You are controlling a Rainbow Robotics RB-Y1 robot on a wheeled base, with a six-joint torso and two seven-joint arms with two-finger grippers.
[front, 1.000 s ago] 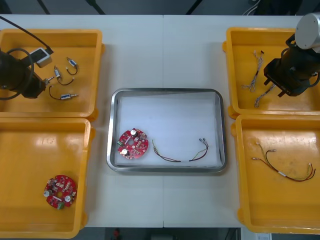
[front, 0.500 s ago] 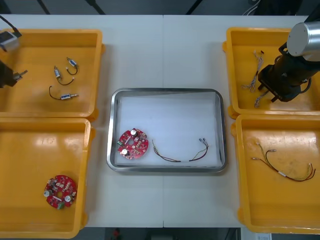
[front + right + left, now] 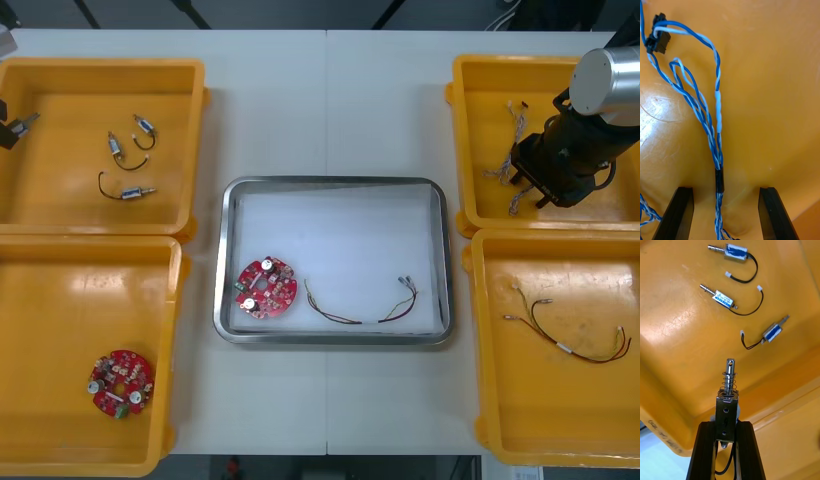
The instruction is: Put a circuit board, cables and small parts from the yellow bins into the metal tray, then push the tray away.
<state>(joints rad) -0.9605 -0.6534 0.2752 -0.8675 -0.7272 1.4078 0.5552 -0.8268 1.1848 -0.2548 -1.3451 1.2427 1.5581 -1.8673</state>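
Between the clenched fingers of the left pincer (image 3: 727, 423), a small metal part (image 3: 727, 405) is gripped, its sprung pin pointing away from them, at the outer edge of the far left yellow bin (image 3: 100, 68), where three loose parts (image 3: 723, 298) lie. Across the desk (image 3: 325, 110), the right pincer (image 3: 726, 190) hangs released, its fingers astride a twisted blue and white cable (image 3: 717, 112) in the far right bin (image 3: 462, 140). Step in hand, by judgement: delivering the part and seizing the cable. Next, the left arm must clear the bin's inner wall to reach the metal tray (image 3: 226, 260), whose far half lies bare beyond the circuit board (image 3: 266, 287) and thin cable (image 3: 360, 305); the right must close, then lift over the rim.
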